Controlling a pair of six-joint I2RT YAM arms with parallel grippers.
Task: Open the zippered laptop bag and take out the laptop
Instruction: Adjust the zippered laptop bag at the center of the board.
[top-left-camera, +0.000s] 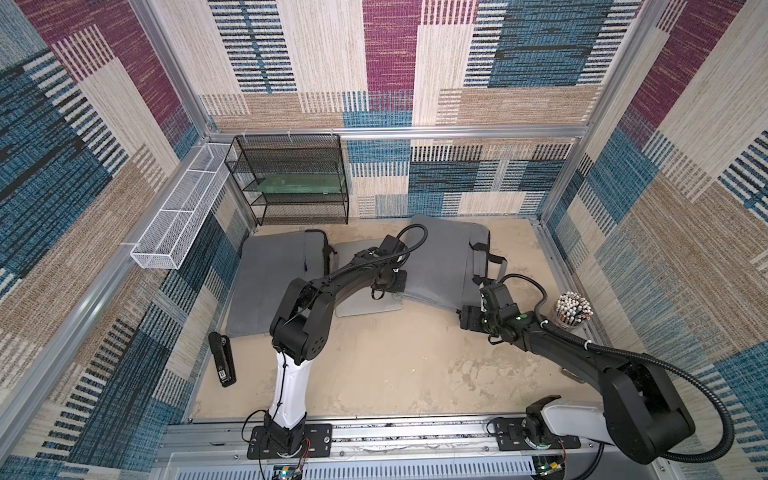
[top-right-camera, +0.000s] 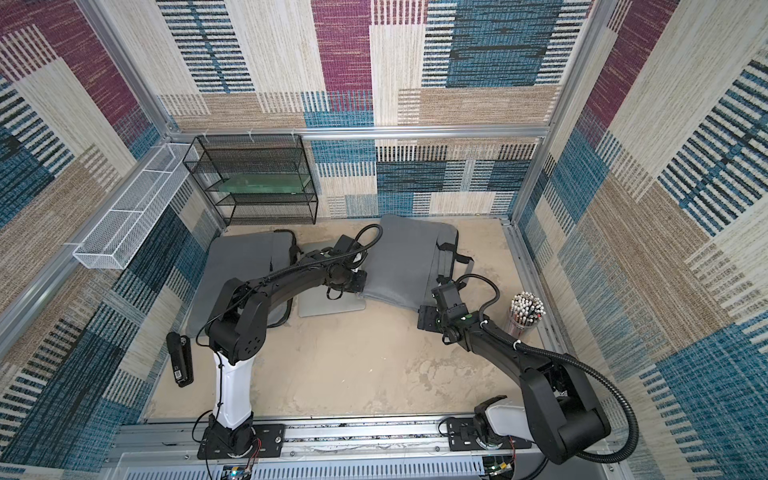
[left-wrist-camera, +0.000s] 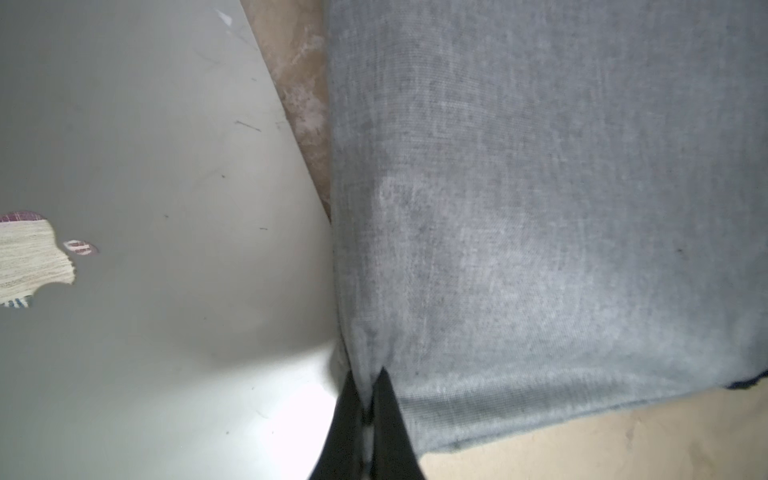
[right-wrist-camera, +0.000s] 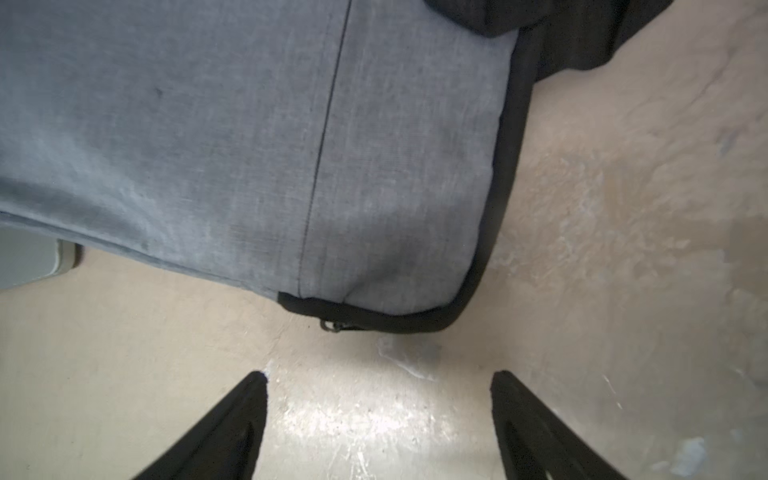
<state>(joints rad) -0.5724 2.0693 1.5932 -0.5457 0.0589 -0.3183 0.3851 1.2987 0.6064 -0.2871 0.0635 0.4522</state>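
A grey laptop bag with black trim lies at the back right of the table. My left gripper is shut on a fold of fabric at the bag's left edge. A silver laptop with a logo lies flat on the table just left of the bag, and the bag's edge overlaps its side. My right gripper stands open over bare table, just short of the bag's near corner. A small zipper pull shows on the trim there.
A second grey bag lies at the left. A black stapler sits near the left wall, a cup of pencils at the right wall. A black mesh shelf and white wire basket stand at the back left.
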